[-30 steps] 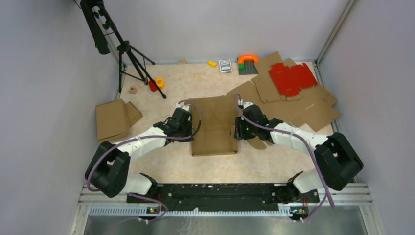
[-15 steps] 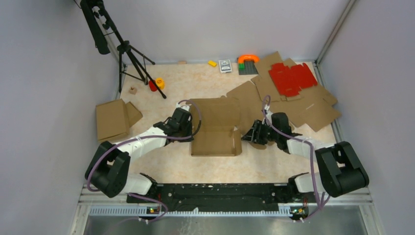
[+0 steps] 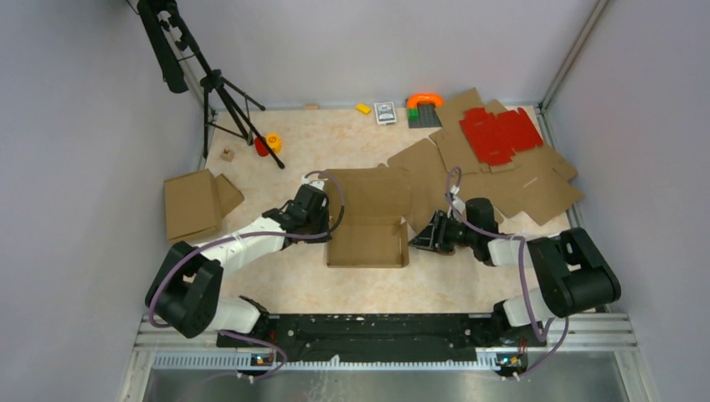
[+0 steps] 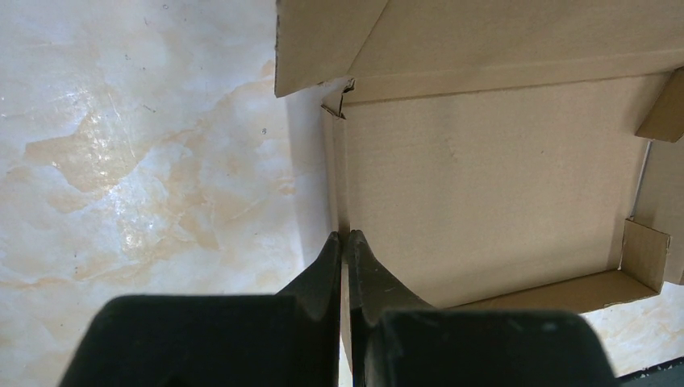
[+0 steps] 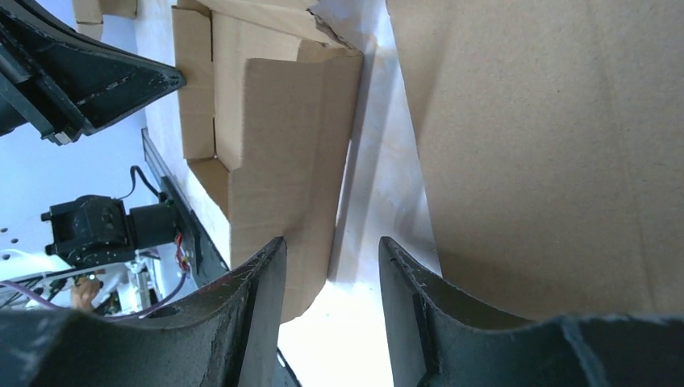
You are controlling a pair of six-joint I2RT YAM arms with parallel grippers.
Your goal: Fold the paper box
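The plain brown paper box (image 3: 367,219) sits mid-table, half folded. Its base panel lies flat, the left and right side walls stand raised along their creases, and a broad panel spreads open at the far side.

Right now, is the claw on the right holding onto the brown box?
No, the right gripper has its fingers standing apart just beside the paper box, and they are not closed on anything.
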